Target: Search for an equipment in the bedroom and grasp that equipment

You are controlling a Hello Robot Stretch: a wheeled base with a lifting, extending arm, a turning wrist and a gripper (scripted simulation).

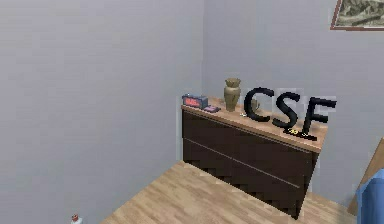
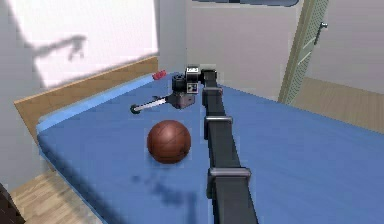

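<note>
While arm (image 2: 222,140) spans bed (image 2: 300,150), pincer (image 2: 141,107) near ball (image 2: 169,141), letters (image 1: 288,108) on dresser (image 1: 250,155)

dark dresser (image 1: 245,150) | vase (image 1: 232,94) | clock (image 1: 194,101) | block letters (image 1: 290,108) | wall picture (image 1: 358,14) | bed (image 2: 300,140)

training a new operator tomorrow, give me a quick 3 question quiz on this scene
1. True or false: the brown ball lies on the blue bed.
2. What stands on the dresser between the small box and the large dark letters? A) a vase B) a lamp C) a stack of books
3. In a few words: does the gripper hold anything?

Key: 1 true. 2 A. 3 No, it holds nothing.
</note>
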